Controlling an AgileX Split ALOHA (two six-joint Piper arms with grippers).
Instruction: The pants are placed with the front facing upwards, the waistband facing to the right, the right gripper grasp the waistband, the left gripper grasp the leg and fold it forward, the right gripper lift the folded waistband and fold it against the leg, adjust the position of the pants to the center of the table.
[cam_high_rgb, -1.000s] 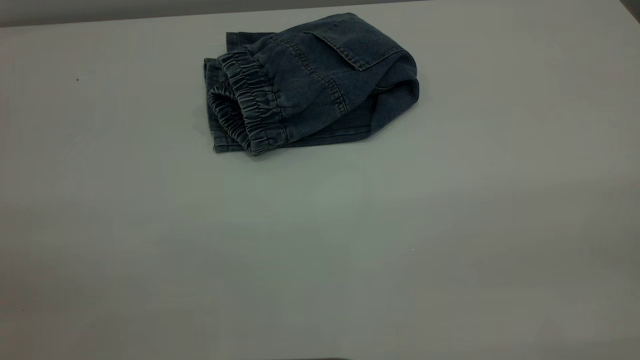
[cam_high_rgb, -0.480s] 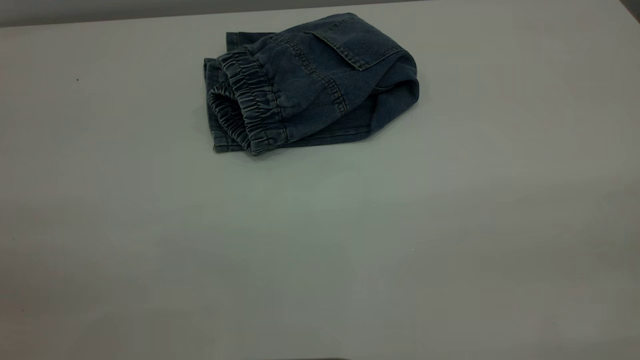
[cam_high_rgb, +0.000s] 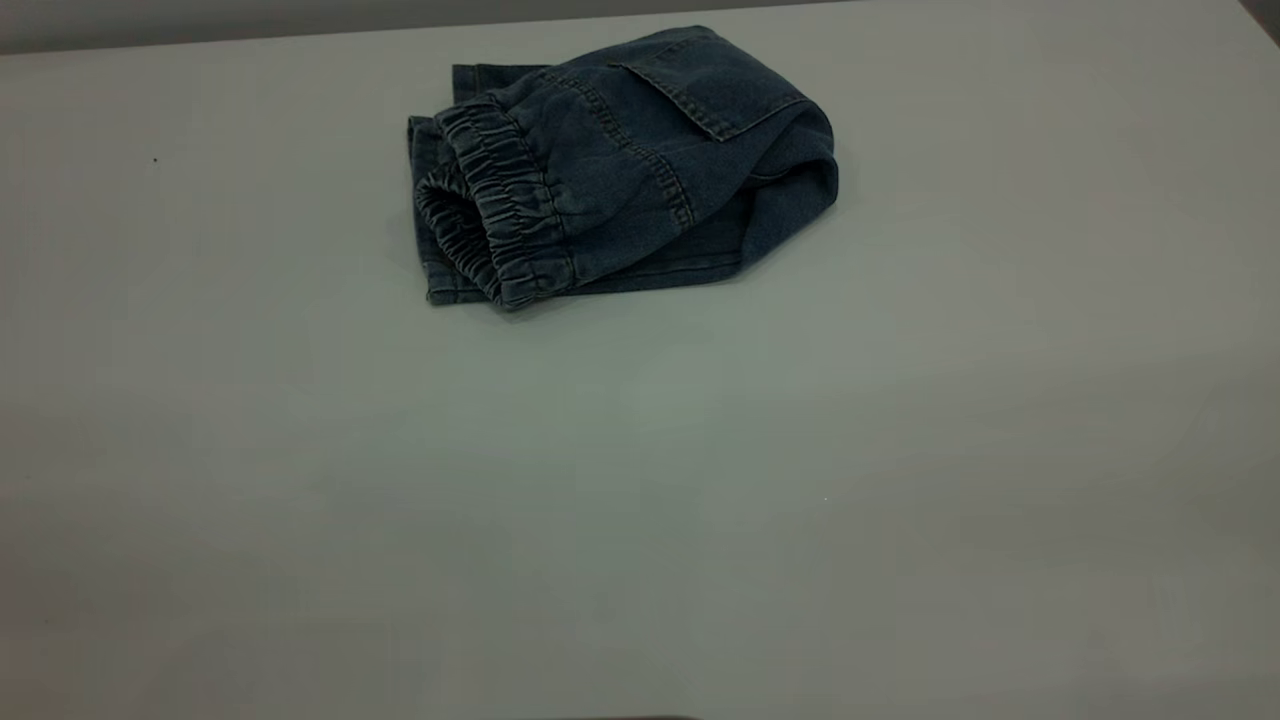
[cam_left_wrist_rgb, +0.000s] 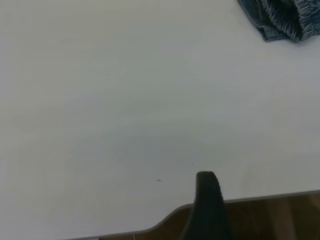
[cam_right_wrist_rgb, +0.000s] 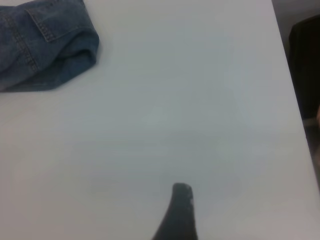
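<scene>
In the exterior view, the pants (cam_high_rgb: 620, 170) lie folded into a thick bundle on the table (cam_high_rgb: 640, 480), in its far half and close to the middle from left to right. The waistband (cam_high_rgb: 495, 215) is on top, at the left end of the bundle, and a back pocket (cam_high_rgb: 705, 95) faces up. No arm shows in this view.

In the left wrist view, only one dark finger of the left gripper (cam_left_wrist_rgb: 209, 205) shows, above the near edge of the table (cam_left_wrist_rgb: 125, 100). It is well apart from the pants (cam_left_wrist_rgb: 280, 17), of which only a corner with the gathered band shows. I cannot tell if its jaws are apart or together.

In the right wrist view, one dark finger of the right gripper (cam_right_wrist_rgb: 179, 212) is above bare table (cam_right_wrist_rgb: 200, 100), well apart from the folded end of the pants (cam_right_wrist_rgb: 45, 42). The state of its jaws I cannot tell either.
</scene>
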